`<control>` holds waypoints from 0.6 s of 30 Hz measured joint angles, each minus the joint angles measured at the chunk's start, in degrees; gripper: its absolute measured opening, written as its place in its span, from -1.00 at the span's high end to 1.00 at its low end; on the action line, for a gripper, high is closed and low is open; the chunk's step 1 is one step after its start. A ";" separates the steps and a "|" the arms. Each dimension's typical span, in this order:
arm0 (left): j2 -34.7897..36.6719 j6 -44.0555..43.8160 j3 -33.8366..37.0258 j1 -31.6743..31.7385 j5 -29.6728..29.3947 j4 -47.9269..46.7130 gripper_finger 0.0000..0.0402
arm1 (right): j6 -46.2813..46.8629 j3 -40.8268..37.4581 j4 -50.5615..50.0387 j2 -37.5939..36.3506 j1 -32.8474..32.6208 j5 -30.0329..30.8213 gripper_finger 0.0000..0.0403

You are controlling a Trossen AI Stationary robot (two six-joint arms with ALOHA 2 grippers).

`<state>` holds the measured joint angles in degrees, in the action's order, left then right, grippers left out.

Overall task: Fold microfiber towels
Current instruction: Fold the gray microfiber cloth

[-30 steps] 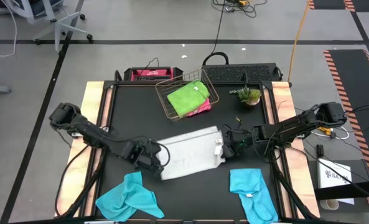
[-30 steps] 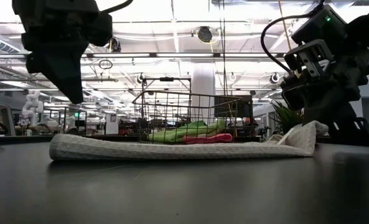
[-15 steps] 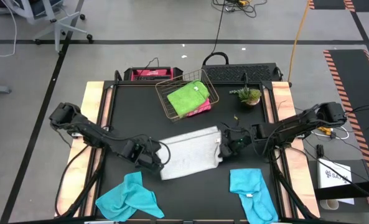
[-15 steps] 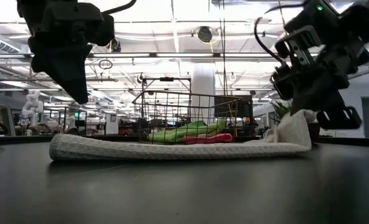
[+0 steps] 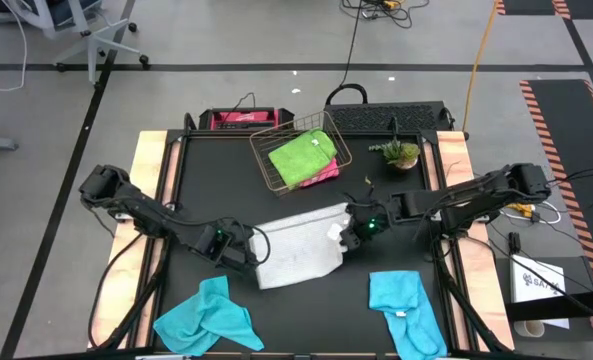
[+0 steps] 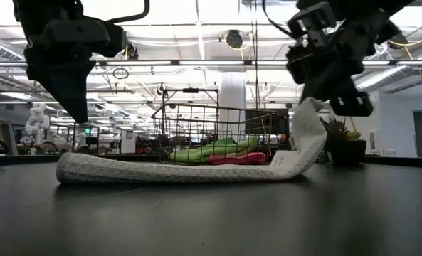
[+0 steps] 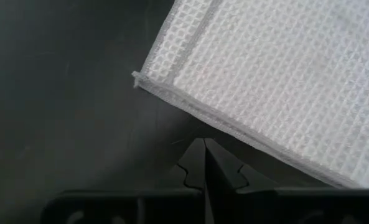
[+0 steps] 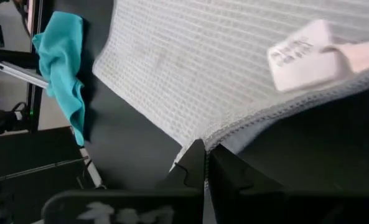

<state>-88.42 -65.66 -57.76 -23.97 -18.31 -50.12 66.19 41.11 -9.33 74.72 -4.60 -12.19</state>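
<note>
Black counter [image 5: 216, 190], big open lab w/ ceiling lights behind. Grey towel [image 5: 296, 255] mid-counter; right gripper [image 5: 348, 232] clamped on its edge, now lifted higher, moved inward. Left gripper [image 5: 244, 256] closed, empty, hovering by towel's other end.

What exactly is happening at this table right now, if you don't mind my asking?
The robot is folding a light grey towel in the middle of the table. The right tool is shut on the towel's right edge, lifted off the table, while the left tool, shut and empty, hovers at its left edge. Two turquoise towels wait in front; the green towel and pink towel lie in the basket.
</note>
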 joint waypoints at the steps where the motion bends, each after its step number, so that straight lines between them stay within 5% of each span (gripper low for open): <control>1: 0.00 0.06 0.00 0.00 0.00 0.11 0.99 | -0.44 0.63 0.85 1.25 0.00 -0.21 1.00; 18: 5.99 -3.10 -0.02 -0.22 -1.29 -13.66 0.97 | -19.63 30.89 1.80 29.24 0.00 -8.94 1.00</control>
<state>-82.43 -68.75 -57.78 -24.18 -19.59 -63.78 46.56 72.01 -7.53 103.96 -4.60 -21.13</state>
